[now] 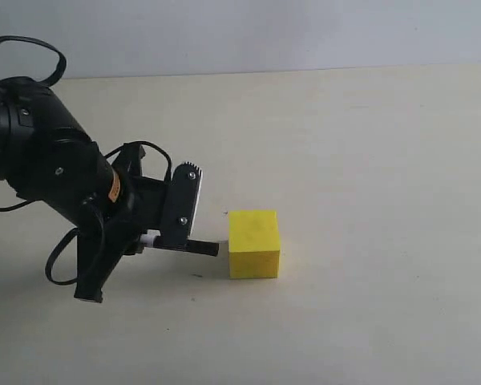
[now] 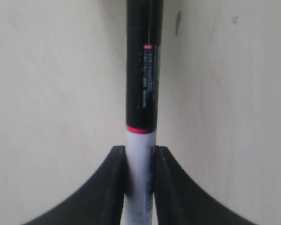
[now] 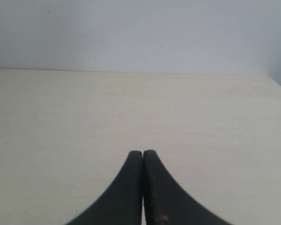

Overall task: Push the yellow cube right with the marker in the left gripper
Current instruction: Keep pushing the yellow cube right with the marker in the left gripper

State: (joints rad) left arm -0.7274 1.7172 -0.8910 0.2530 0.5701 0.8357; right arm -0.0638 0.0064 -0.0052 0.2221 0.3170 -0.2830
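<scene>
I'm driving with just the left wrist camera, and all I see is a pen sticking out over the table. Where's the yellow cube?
Observer: The yellow cube sits on the table just beyond the black end of the marker, to its right in the exterior view.
Operator: Is my pen touching it?
Observer: Not quite, it seems. The exterior view shows a thin gap between the marker's end and the cube's left face.
Operator: Is the pen pointing at it?
Observer: Yes, it lies about level, low over the table, aimed at the lower part of that face.
Operator: What's the other arm doing?
Observer: The right gripper is shut, holding nothing.
</scene>
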